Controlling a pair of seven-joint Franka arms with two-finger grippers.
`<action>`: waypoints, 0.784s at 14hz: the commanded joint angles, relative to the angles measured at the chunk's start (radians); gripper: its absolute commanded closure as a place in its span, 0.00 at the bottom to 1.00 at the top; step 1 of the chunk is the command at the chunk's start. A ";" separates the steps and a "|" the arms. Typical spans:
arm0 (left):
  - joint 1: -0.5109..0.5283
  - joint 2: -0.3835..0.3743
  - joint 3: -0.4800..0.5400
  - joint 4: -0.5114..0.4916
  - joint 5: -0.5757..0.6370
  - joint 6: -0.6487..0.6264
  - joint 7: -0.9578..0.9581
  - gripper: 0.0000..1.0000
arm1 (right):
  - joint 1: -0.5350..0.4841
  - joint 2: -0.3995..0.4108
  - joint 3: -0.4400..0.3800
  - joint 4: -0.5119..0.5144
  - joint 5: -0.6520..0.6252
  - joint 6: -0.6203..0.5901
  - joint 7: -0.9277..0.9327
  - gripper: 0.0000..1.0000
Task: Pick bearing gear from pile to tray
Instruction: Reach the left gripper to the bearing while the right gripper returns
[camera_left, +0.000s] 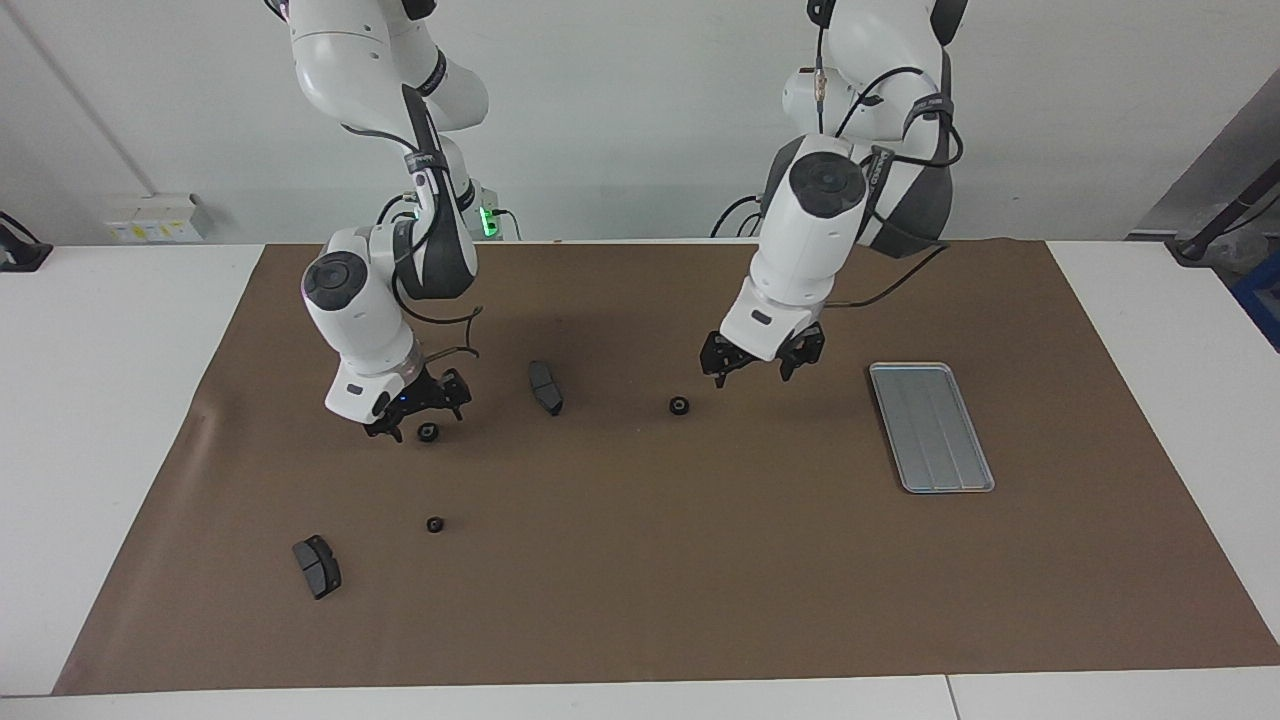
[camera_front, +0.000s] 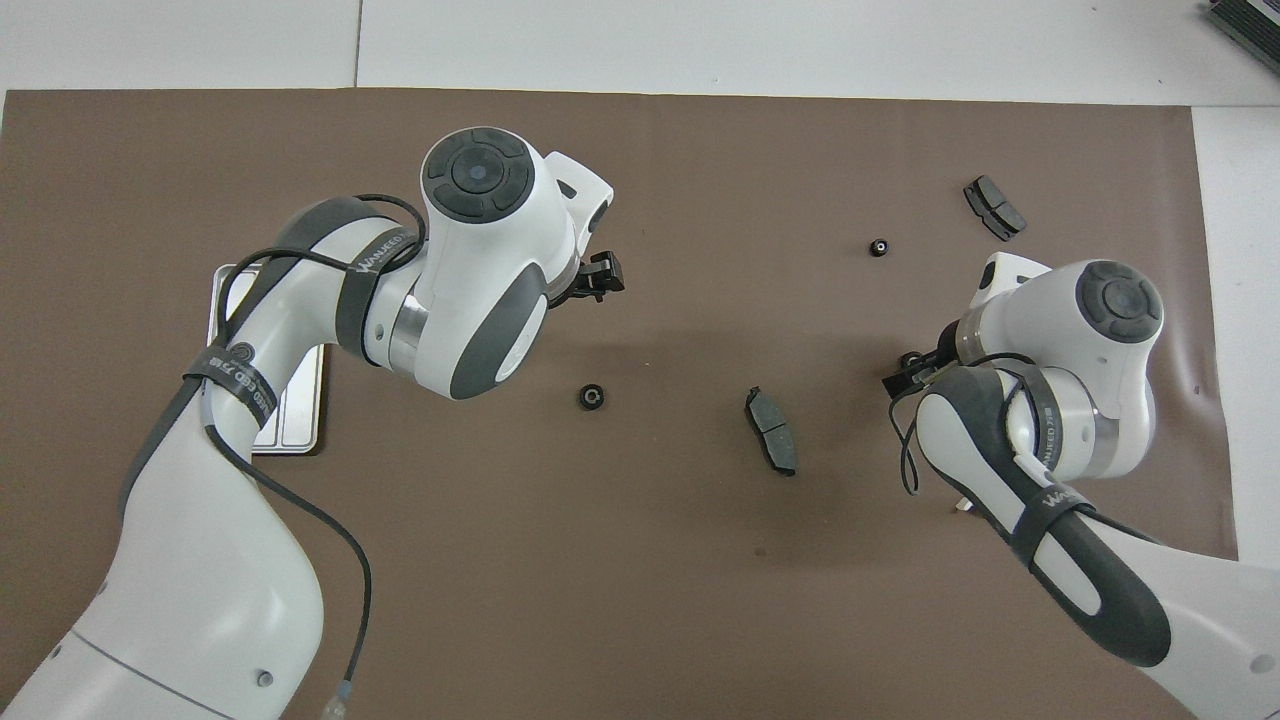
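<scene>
Right gripper (camera_left: 417, 421) jaws apart, low at the brown mat (camera_left: 640, 600), straddling or just beside a small black gear (camera_left: 428, 433) (contact not readable; nothing lifted). In the overhead view the right arm's wrist hides most of that gear, only an edge showing at the jaw tips.

Left gripper (camera_left: 760, 362) jaws apart, empty, hanging above the mat just short of a second gear (camera_left: 679, 405). That gear lies toward the right arm's end from the left jaws and a little nearer to the robots. So each arm has a gear close; the right is the closer to a grasp, judging by height.

A third gear (camera_left: 434, 524) sits farther from the robots than the right gripper's gear, well apart from both jaws. Gears are round, so no long axis to align to; approach angle matters little.

Other pile parts: one dark curved pad (camera_left: 545, 387) between the two grippers, another (camera_left: 317, 566) farther out toward the right arm's end. White bracket mostly hidden by the right arm.

Tray (camera_left: 931, 427) sits toward the left arm's end of the table, empty, long axis running away from the robots. It's well apart from the right gripper's gear (long carry), while the left gripper is much nearer to it.

Likely step: closing on the gear.
</scene>
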 joint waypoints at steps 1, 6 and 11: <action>-0.047 -0.026 0.018 -0.108 0.027 0.091 -0.041 0.00 | -0.018 -0.038 0.018 -0.046 -0.010 0.019 -0.019 0.17; -0.096 -0.072 0.018 -0.291 0.027 0.220 -0.134 0.00 | -0.018 -0.034 0.018 -0.063 -0.010 0.044 -0.018 0.37; -0.110 -0.091 0.018 -0.330 0.029 0.211 -0.192 0.10 | -0.017 -0.029 0.018 -0.064 -0.010 0.064 -0.010 0.45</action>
